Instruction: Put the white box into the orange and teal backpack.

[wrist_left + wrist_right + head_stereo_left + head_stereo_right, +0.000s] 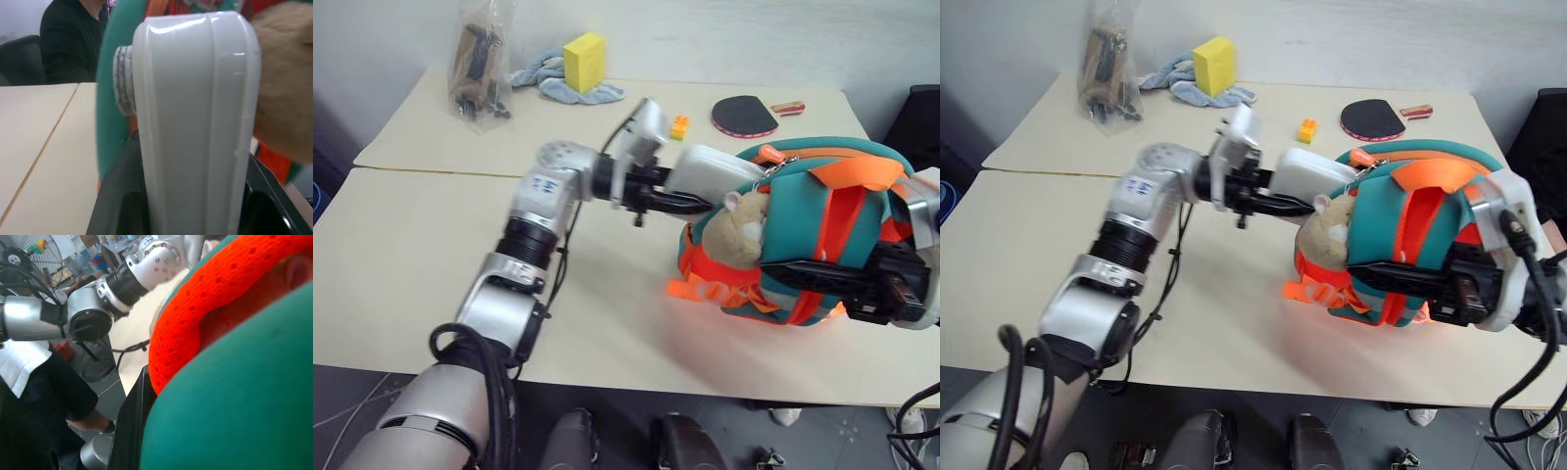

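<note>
One white box [715, 172] on this job, and I have it pinched between the black fingers of the left end effector [690, 203]; the left wrist view shows those fingers pressed against both long sides of the case. Its long axis runs straight out along the fingers, toward 3 o'clock in the head view, and the far end is already at the teal upper edge of the orange and teal backpack [803, 225], just above the tan hamster charm [736, 227]. I cannot tell whether the box tip is inside the opening or only against the rim; the charm and trim hide that.

One backpack, held off the counter [401, 274] by the right end effector [847, 284], fingers pressed together on the pack's orange strapping low at the front. So the left arm carries the box, the right one steadies the bag, and the mouth lies at 3 o'clock from the box's leading end.

My read: the next push needs to follow that long axis, clearing the charm.

Elsewhere, at 12 o'clock: one yellow sponge block [584, 61] on one blue cloth [548, 78], one clear bag [481, 64], one table-tennis paddle [745, 116], one small toy brick [678, 127].
</note>
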Available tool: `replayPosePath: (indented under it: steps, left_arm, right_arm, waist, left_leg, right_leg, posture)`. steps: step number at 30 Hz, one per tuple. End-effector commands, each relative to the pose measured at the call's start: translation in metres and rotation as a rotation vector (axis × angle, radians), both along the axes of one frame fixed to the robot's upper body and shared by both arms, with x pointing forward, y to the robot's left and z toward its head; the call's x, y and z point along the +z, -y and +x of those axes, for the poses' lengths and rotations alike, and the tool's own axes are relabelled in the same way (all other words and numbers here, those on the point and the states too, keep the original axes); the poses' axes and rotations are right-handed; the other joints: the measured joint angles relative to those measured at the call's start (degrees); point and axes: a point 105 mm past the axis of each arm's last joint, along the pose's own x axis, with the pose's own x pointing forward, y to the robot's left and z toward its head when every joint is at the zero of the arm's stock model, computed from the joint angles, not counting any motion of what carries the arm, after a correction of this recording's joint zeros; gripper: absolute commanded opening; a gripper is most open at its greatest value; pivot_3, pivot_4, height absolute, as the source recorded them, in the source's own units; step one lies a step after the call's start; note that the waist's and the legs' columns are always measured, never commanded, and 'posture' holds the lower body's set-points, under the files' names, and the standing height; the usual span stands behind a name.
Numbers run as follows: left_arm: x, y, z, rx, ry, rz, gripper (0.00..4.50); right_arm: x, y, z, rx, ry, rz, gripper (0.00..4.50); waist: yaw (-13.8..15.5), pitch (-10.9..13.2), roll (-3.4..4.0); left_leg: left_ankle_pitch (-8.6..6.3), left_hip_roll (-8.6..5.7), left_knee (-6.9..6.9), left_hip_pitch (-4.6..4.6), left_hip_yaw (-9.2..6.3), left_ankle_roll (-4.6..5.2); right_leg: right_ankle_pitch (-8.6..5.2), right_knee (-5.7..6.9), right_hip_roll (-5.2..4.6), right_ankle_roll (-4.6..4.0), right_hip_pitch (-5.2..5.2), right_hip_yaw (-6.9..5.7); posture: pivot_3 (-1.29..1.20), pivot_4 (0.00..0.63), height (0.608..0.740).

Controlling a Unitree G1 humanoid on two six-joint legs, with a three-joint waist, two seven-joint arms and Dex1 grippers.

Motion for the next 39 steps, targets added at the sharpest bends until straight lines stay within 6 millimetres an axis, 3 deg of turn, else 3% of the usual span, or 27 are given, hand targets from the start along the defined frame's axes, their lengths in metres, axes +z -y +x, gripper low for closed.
replayPosePath:
  steps: [1,6,11,14,17,19,25,30,37,39]
  left_arm:
    - [0.004,0.025,-0.002,0.057,0.075,-0.008,1.68]
    - [0.015,-0.001,0.006,0.094,0.077,-0.027,3.15]
    - [0.039,-0.048,0.015,0.146,0.056,-0.094,4.47]
    - [0.056,-0.075,0.003,0.081,-0.002,-0.146,4.47]
    - [0.068,-0.094,-0.039,-0.11,-0.077,-0.149,4.47]
    - [0.063,-0.089,-0.054,-0.136,-0.073,-0.12,4.47]
    - [0.019,-0.056,-0.054,-0.045,0.031,0.011,4.47]
    - [0.012,-0.026,-0.045,0.01,0.059,-0.025,4.47]
    - [0.008,-0.014,-0.041,0.036,0.053,-0.052,4.47]
    - [0.008,-0.016,-0.038,0.045,0.054,-0.056,4.07]
  right_arm:
    - [0.004,-0.003,0.004,-0.033,0.061,-0.001,0.01]
    - [0.0,-0.001,0.003,-0.052,0.054,-0.001,0.0]
    - [-0.003,0.003,0.002,-0.072,0.044,-0.003,0.0]
    - [-0.005,0.003,0.003,-0.079,0.042,-0.003,0.0]
    - [-0.005,0.004,0.004,-0.084,0.042,-0.003,0.0]
    - [-0.005,0.004,0.005,-0.084,0.043,0.002,0.0]
    - [-0.009,0.003,0.006,-0.089,0.047,-0.019,0.0]
    - [-0.009,0.0,0.003,-0.076,0.046,-0.007,0.0]
    - [-0.011,-0.001,-0.002,-0.077,0.044,-0.004,0.0]
    - [-0.011,0.0,-0.002,-0.085,0.044,-0.004,0.0]
  waist:
    - [-0.1,0.0,0.0]
    - [-0.5,0.0,0.0]
    - [-0.9,0.0,0.0]
    - [-1.1,0.0,0.0]
    - [-1.4,0.0,0.01]
    - [-1.4,0.0,0.01]
    - [-0.6,0.0,0.01]
    - [0.0,0.0,0.01]
    - [0.0,0.0,0.01]
    - [0.0,0.0,0.01]
  left_leg:
    - [0.0,0.01,-0.02,0.02,0.0,0.0]
    - [0.06,0.05,-0.02,0.13,0.0,-0.08]
    - [0.1,0.05,0.0,0.16,0.0,-0.1]
    - [0.11,0.05,-0.02,0.15,-0.02,-0.12]
    - [0.11,0.05,-0.03,0.12,-0.03,-0.12]
    - [0.11,0.04,-0.02,0.13,-0.05,-0.12]
    - [0.08,-0.02,0.18,0.34,-0.22,-0.06]
    - [0.06,-0.01,0.14,0.41,-0.24,-0.02]
    - [0.06,0.01,0.03,0.41,-0.22,-0.04]
    - [0.06,0.0,0.04,0.41,-0.23,-0.03]
  right_leg:
    - [0.0,0.01,0.02,0.0,0.0,0.0]
    - [0.0,0.24,0.07,-0.01,-0.01,0.05]
    - [0.0,0.32,0.05,-0.01,0.0,0.05]
    - [0.0,0.32,0.04,-0.01,0.0,0.02]
    - [0.0,0.48,0.01,-0.01,0.02,0.0]
    - [0.0,0.46,-0.01,-0.01,0.05,0.0]
    - [0.0,0.13,-0.02,0.0,0.51,-0.02]
    - [0.01,-0.05,0.02,0.02,0.64,-0.04]
    - [0.01,-0.11,0.07,0.02,0.62,-0.03]
    - [0.01,-0.11,0.05,0.02,0.63,-0.03]
  posture:
    - [0.0,0.15,0.74]
    - [0.0,0.15,0.74]
    - [0.0,0.15,0.74]
    - [0.0,0.15,0.74]
    - [0.0,0.15,0.74]
    - [0.0,0.15,0.74]
    - [0.0,0.15,0.74]
    - [0.0,0.15,0.74]
    - [0.0,0.15,0.74]
    - [0.0,0.15,0.74]
